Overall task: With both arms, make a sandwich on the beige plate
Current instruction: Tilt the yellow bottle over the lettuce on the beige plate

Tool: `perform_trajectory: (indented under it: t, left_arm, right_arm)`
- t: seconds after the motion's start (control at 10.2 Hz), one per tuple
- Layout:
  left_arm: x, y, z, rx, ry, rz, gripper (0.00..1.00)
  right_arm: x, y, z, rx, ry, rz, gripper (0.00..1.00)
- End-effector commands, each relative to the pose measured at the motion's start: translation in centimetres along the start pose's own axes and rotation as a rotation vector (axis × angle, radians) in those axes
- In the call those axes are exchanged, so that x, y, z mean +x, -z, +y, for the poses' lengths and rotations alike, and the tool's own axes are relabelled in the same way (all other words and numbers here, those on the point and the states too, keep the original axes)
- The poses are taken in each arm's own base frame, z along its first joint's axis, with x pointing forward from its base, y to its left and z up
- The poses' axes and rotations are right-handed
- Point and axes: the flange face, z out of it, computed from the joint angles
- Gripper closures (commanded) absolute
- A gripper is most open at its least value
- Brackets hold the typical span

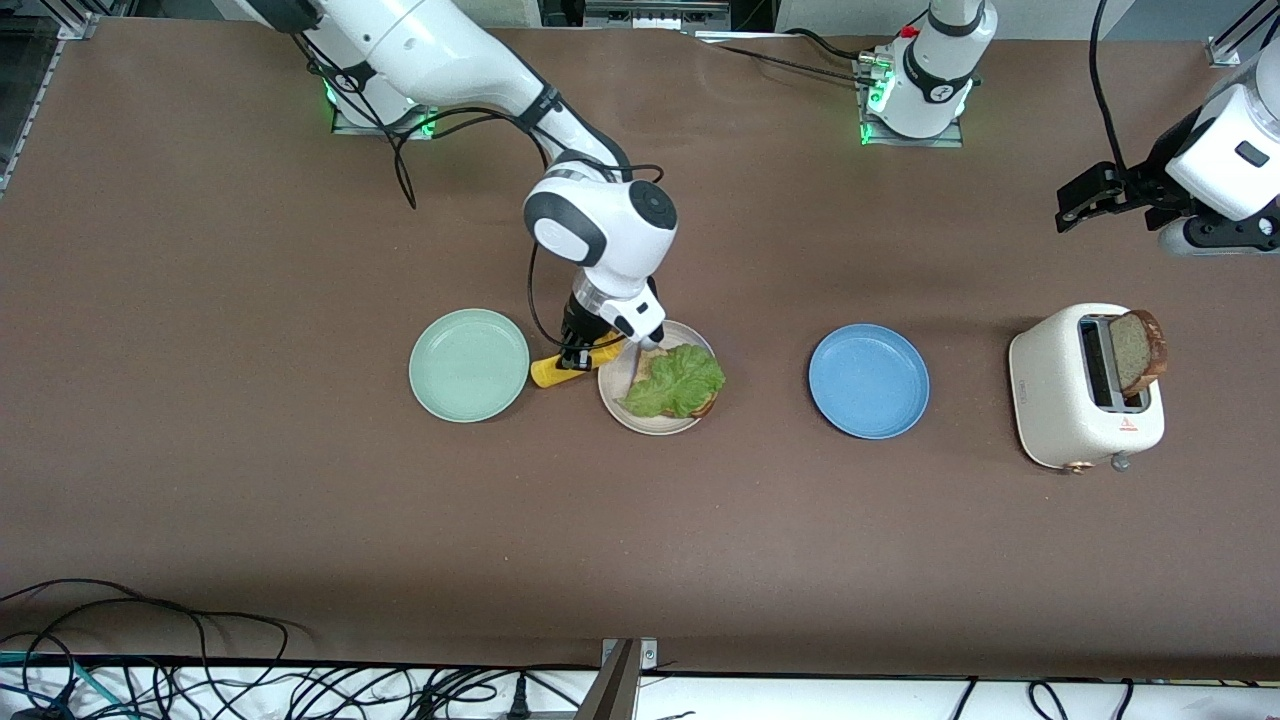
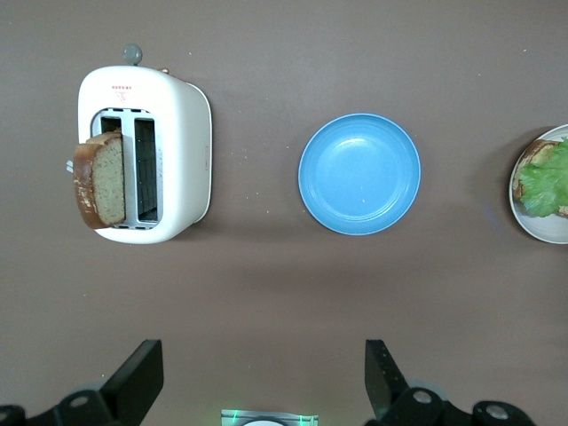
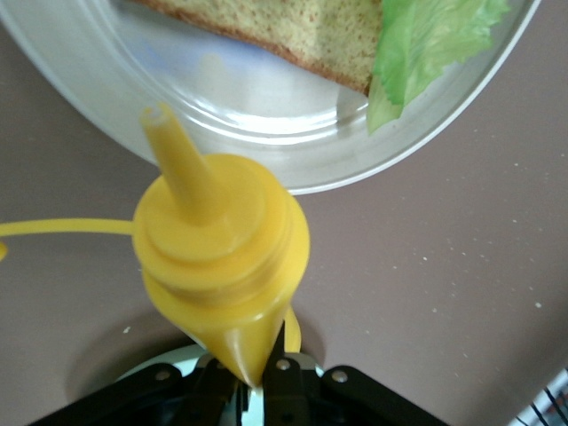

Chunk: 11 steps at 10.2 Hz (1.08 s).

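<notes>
The beige plate (image 1: pixel 612 388) holds one bread slice (image 1: pixel 648 362) with a ruffled lettuce leaf (image 1: pixel 680 381) on top. My right gripper (image 1: pixel 590 345) is beside the plate, at the rim that faces the mint-green plate, and is shut on a yellow squeeze bottle (image 1: pixel 556 369). In the right wrist view the bottle (image 3: pixel 222 253) is pinched below its cap by the right gripper (image 3: pixel 253 382). Its nozzle (image 3: pixel 173 151) points over the plate's rim (image 3: pixel 177 98) toward the bread (image 3: pixel 302 27). A second bread slice (image 1: pixel 1141 352) stands in the toaster (image 1: pixel 1085 395). My left gripper (image 1: pixel 1085 205) hangs open and holds nothing.
A mint-green plate (image 1: pixel 468 364) lies toward the right arm's end, close to the bottle. A blue plate (image 1: pixel 868 381) sits between the beige plate and the toaster. In the left wrist view the left gripper (image 2: pixel 264 382) looks down on the toaster (image 2: pixel 173 151) and the blue plate (image 2: pixel 359 173).
</notes>
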Motion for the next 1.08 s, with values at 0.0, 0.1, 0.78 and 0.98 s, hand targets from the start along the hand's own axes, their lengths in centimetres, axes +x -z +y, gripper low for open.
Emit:
perform_trajectory:
  t: [0.0, 0.1, 0.78, 0.98]
  left_arm:
    - [0.0, 0.5, -0.1, -0.026, -0.021, -0.004, 0.0]
    - [0.0, 0.5, -0.2, -0.026, -0.018, -0.004, 0.0]
    - [0.7, -0.3, -2.5, -0.023, 0.022, -0.017, 0.0]
    - [2.0, -1.9, -4.9, -0.028, 0.062, -0.043, 0.0]
  right_arm:
    - [0.4, 0.1, 1.5, -0.07, -0.006, -0.101, 1.0]
    - [0.8, -0.2, 1.3, -0.095, 0.01, -0.135, 1.0]
    - [-0.4, 1.6, 3.2, -0.102, 0.048, -0.2, 1.0]
    - [-5.7, 3.1, 7.5, -0.001, 0.121, -0.141, 1.0]
